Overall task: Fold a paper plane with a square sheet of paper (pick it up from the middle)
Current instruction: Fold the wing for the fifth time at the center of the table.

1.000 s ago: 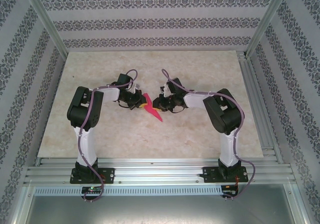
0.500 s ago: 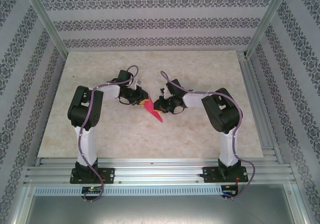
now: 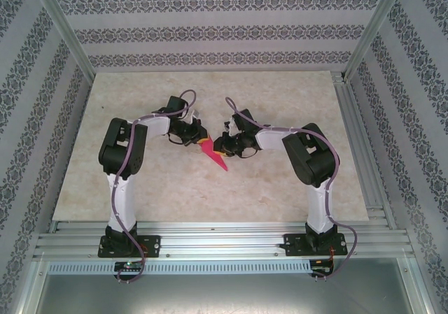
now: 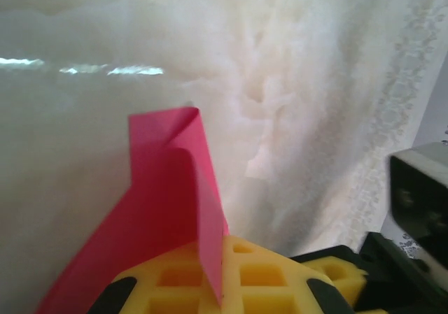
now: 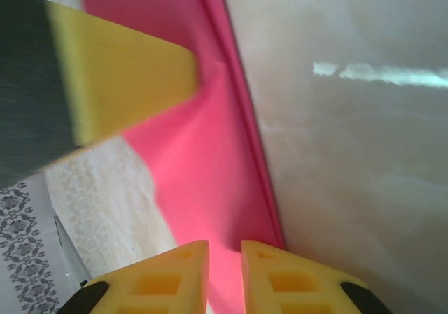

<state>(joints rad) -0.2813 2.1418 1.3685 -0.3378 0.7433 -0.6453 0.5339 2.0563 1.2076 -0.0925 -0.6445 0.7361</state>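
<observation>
Left gripper point(image 3: 200, 140) and right gripper point(image 3: 220, 146), nearly touching, are at the paper plane point(image 3: 218, 159) mid table point(image 3: 280, 188); the left pinches it, the right is part open around it

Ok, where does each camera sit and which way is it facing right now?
Top external: above, behind the bases, looking down on the table; both arms, left end effector, right end effector.
Left wrist: looks along its yellow fingers, shut on the folded paper, towards the table.
Right wrist: looks along its fingers; paper lies between them.
All three share the paper.

My desk point(image 3: 280, 188) is a pale, glossy marbled slab; whether the red paper plane point(image 3: 215, 157) touches it, I cannot tell.
</observation>
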